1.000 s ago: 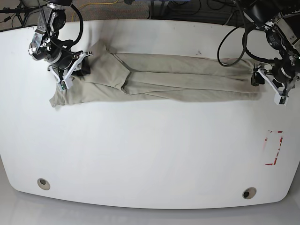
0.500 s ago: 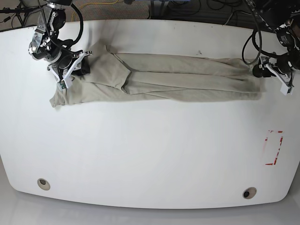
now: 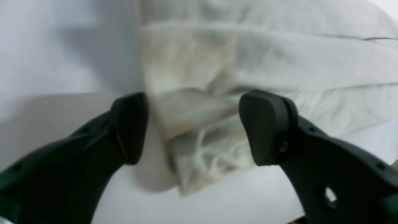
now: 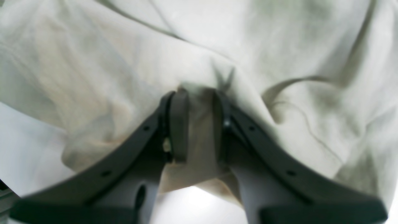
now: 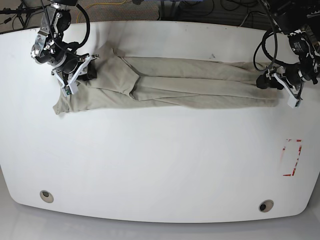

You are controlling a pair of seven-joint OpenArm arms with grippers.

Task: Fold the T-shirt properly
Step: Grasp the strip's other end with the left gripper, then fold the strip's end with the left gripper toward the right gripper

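The khaki T-shirt (image 5: 190,85) lies on the white table (image 5: 160,160) as a long, narrow, wrinkled strip running left to right, its sides folded in. In the base view my right gripper (image 5: 86,75) is at the strip's left end. The right wrist view shows it (image 4: 199,124) shut on a pinched fold of the fabric (image 4: 279,46). My left gripper (image 5: 265,82) is at the strip's right end. In the left wrist view it (image 3: 192,124) is open, its two black fingers standing either side of the shirt's layered corner (image 3: 202,149), which rests on the table.
A red-marked rectangle (image 5: 291,157) is on the table at the right. Two round holes (image 5: 46,196) (image 5: 266,205) sit near the front edge. Cables lie beyond the table's back edge (image 5: 200,10).
My left gripper has moved in toward the shirt's right end and now stands around its corner. My right gripper has stayed shut on the left end.
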